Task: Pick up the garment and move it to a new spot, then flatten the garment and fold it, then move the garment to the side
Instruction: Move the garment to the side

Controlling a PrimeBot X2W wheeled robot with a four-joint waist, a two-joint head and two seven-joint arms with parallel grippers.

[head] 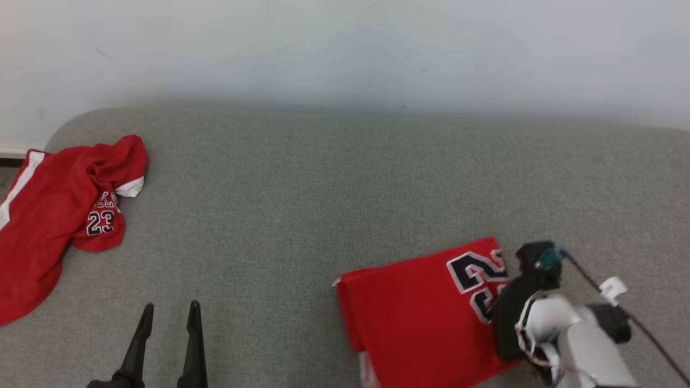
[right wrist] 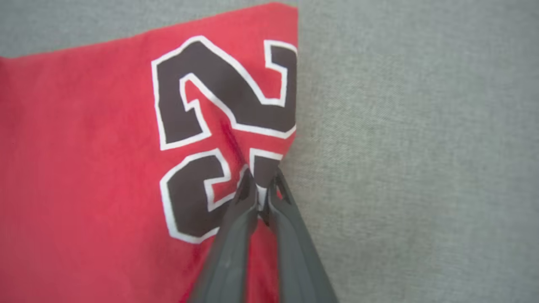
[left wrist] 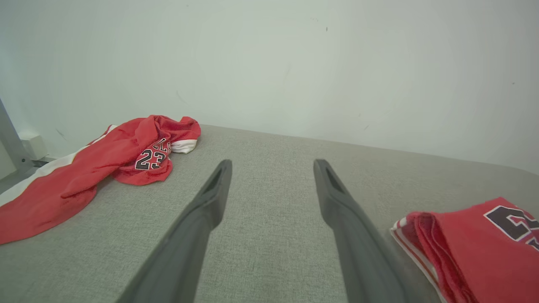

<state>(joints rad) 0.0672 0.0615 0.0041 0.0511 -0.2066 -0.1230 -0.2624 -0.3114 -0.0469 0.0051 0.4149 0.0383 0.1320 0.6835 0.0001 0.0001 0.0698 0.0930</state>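
- The right gripper (right wrist: 262,185) has its jaws pressed almost together, pinching a small ridge of red cloth at the right edge of the folded garment (right wrist: 84,168).
- The pinch sits on the lower digit of the black number (right wrist: 223,126), outlined in white, and a crease runs up from the fingertips through the print.
- The folded garment (head: 420,307) lies flat on the grey cloth-covered desk (head: 302,188) as a rough rectangle. Its layered edges, with a strip of white trim, face the robot's left.
- The pale right forearm (head: 582,345) hangs over the garment's right-hand near corner, and a dark cable (head: 647,328) trails off to the right of it.
- The left gripper (head: 171,306) is well apart to the left of the folded garment. Its jaws are spread wide and hold nothing.
- In the left wrist view, the left gripper (left wrist: 273,162) has bare grey desk (left wrist: 269,235) between its two dark fingers, and the folded garment (left wrist: 476,244) lies off to their right.
- A second, crumpled garment (head: 48,226), red with white trim and a small "23", lies far to the left of the folded one and nearer the wall. One end of it drapes over the desk's left edge.
- The pale wall (head: 345,48) stands beyond the folded garment, behind the far edge of the desk.
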